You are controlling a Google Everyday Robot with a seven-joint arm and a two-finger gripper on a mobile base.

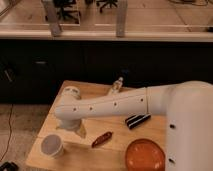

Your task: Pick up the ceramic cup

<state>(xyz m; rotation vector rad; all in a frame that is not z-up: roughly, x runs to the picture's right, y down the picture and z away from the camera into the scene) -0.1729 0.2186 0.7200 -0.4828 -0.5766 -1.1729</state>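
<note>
The ceramic cup [52,145] is small, white and cylindrical with a greyish inside. It stands upright near the front left corner of the wooden table [95,90]. My white arm reaches across the table from the right. My gripper [75,129] hangs below the wrist, just above and to the right of the cup, close to it but apart from it. Nothing shows in its hold.
An orange plate [145,155] lies at the front right. A reddish-brown oblong object [102,139] lies right of the cup. A black striped packet [137,120] sits mid-table. A small bottle [118,85] stands at the back edge. A dark counter runs behind.
</note>
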